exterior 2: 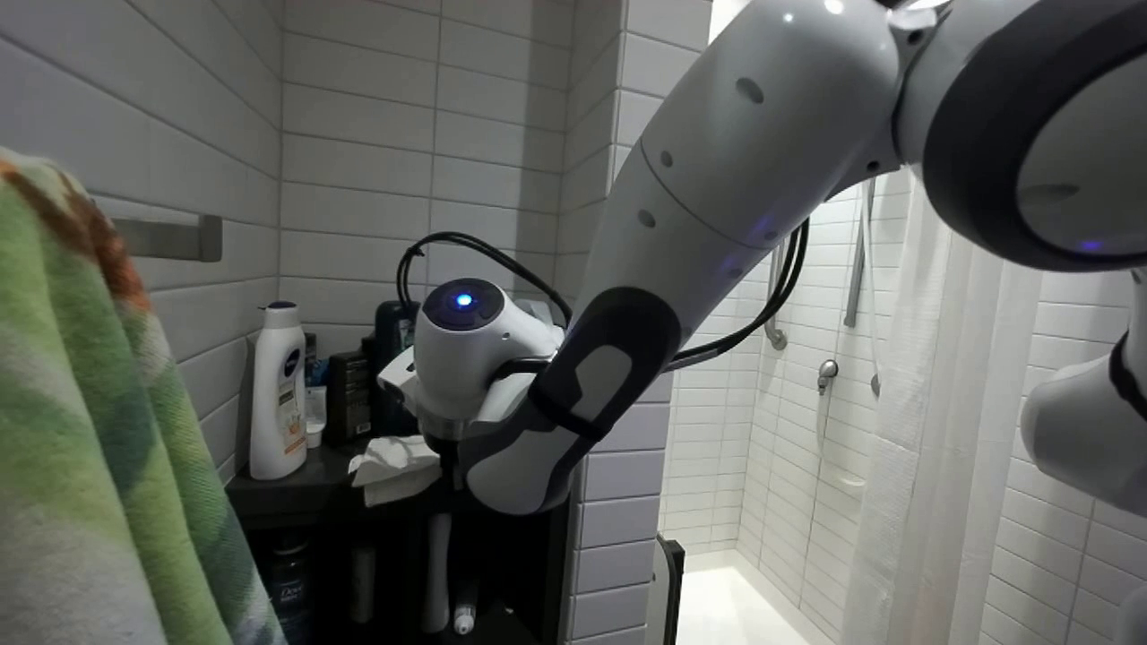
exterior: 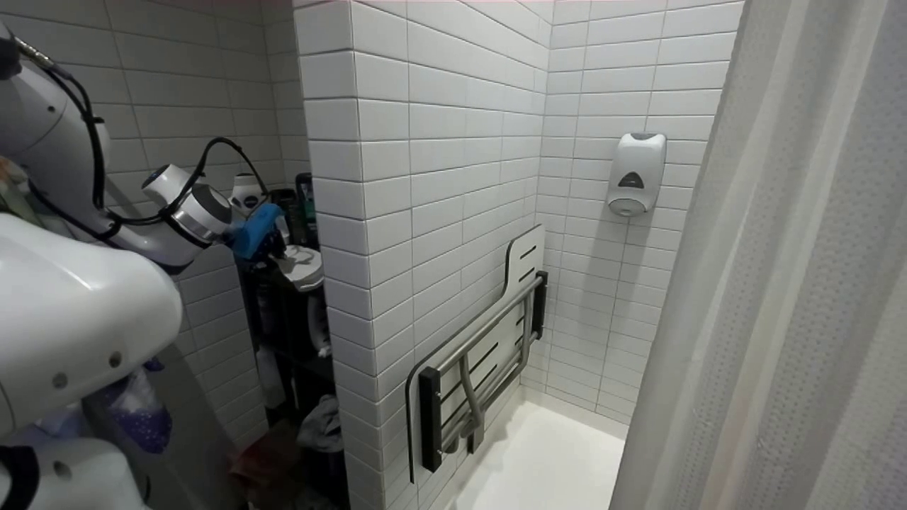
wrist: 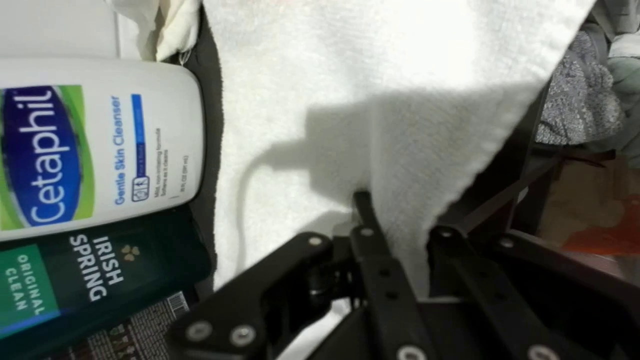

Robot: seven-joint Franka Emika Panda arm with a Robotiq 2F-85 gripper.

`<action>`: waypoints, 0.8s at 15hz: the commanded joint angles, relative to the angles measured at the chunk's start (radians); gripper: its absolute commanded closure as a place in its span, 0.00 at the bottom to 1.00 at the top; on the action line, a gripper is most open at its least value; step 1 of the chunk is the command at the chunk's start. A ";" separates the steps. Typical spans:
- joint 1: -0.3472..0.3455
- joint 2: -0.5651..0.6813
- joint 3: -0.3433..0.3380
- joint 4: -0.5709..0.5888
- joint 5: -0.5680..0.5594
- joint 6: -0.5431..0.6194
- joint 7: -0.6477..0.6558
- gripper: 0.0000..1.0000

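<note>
Gripper: in the wrist view, the gripper (wrist: 402, 220) sits at the bottom, its jaws partway apart with a fold of the white cloth (wrist: 370, 100) between them; whether they pinch it tightly I cannot tell.
Cloth: it lies over the black shelf (wrist: 212, 100), its right-hand edge slanting down to the fingers.
Bottles: a Cetaphil bottle (wrist: 100, 145) and an Irish Spring bottle (wrist: 100, 270) are side by side just left of the cloth, bases toward it.
Grey fabric: a bundle of grey fabric (wrist: 577, 95) shows at the right, beyond the cloth's edge.
Shelf top: in an exterior view, a white lotion bottle (exterior 2: 280, 394) stands upright near the shelf's left end; the cloth hangs partly over the front edge.
Arm: there the robot arm (exterior 2: 717, 179) hides most of the gripper.
Towel: a multicoloured towel (exterior 2: 99, 430) hangs at the far left.
Shower: in an exterior view, a tiled partition (exterior: 390, 177) separates the shelf from a folded wall seat (exterior: 489, 347), a soap dispenser (exterior: 638, 173) and a pale curtain (exterior: 772, 283).
Wrist: a blue part (exterior: 256, 230) sits close by the cloth; the fingers are too shadowed to make out.
</note>
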 commanded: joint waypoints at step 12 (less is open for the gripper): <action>0.165 0.126 -0.212 -0.120 -0.056 0.018 0.029 0.98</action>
